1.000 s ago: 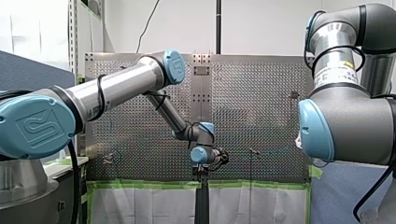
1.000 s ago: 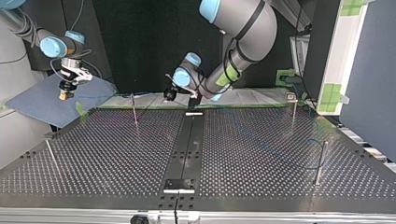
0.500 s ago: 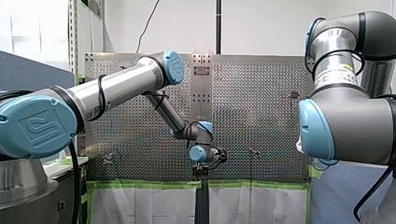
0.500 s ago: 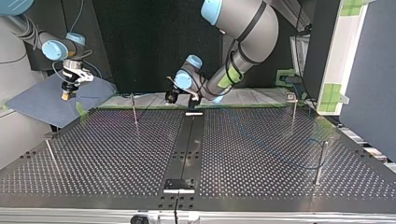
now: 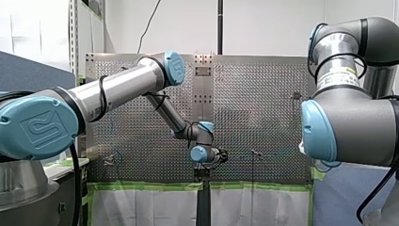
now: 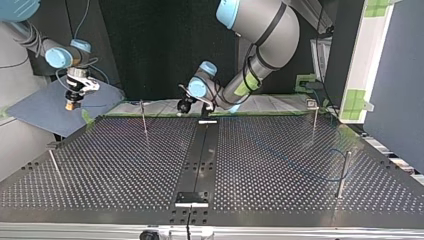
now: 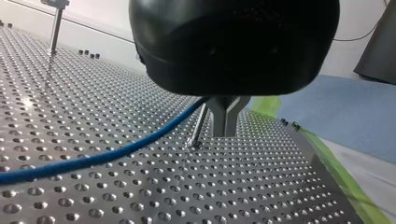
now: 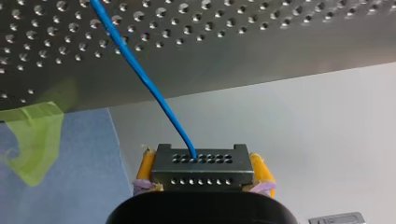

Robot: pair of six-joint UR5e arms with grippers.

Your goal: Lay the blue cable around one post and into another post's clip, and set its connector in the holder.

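Note:
The blue cable (image 7: 116, 151) runs over the perforated plate into the metal fingers (image 7: 225, 116) of my left gripper (image 6: 184, 105), which is shut on it low over the table's far edge in the top view. A thin post (image 7: 200, 126) stands just behind those fingers. Off the table at the top view's left, my right gripper (image 8: 201, 184), with yellow pads (image 8: 145, 164), is shut on the dark connector block (image 8: 201, 167); the cable (image 8: 140, 74) leaves the block toward the plate. The cable (image 6: 320, 178) also curves by the post (image 6: 342, 172) at the top view's right.
More thin posts (image 6: 144, 117) (image 6: 315, 119) (image 6: 54, 165) stand on the table (image 6: 125, 170). A black strip (image 6: 200, 160) with small plates (image 6: 191, 198) runs down its middle. A blue mat (image 6: 45, 110) lies beyond the corner under my right gripper. Green tape (image 5: 150, 186) lines the edge.
My left gripper has crept a little toward the top view's right with the cable. My right gripper has shifted slightly with the connector. Both stay shut.

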